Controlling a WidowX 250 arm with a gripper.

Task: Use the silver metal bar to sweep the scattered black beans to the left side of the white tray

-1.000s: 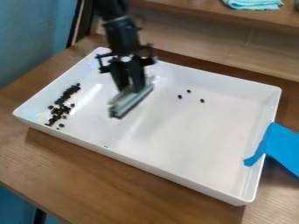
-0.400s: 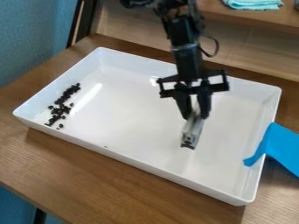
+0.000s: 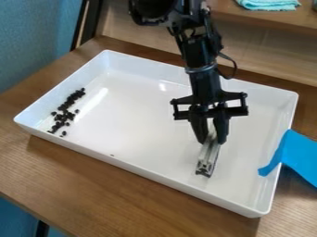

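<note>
My gripper (image 3: 210, 139) hangs over the right half of a white tray (image 3: 148, 125), shut on a grey metal bar (image 3: 209, 157). The bar points toward the tray's front side, its lower end low over or on the tray floor; which of the two I cannot tell. Small black beans (image 3: 62, 115) lie in a narrow streak along the tray's left side. A tiny dark speck (image 3: 112, 155) sits by the front wall.
Blue tape (image 3: 297, 155) lies over the tray's right rim and onto the wooden table (image 3: 111, 194). A teal cloth (image 3: 269, 3) rests on a wooden ledge at the back. A blue wall stands at the left.
The gripper has moved right across the tray with the bar, then slightly nearer the front. The bar has turned to point more toward the front. Three beans near the middle are no longer visible.
</note>
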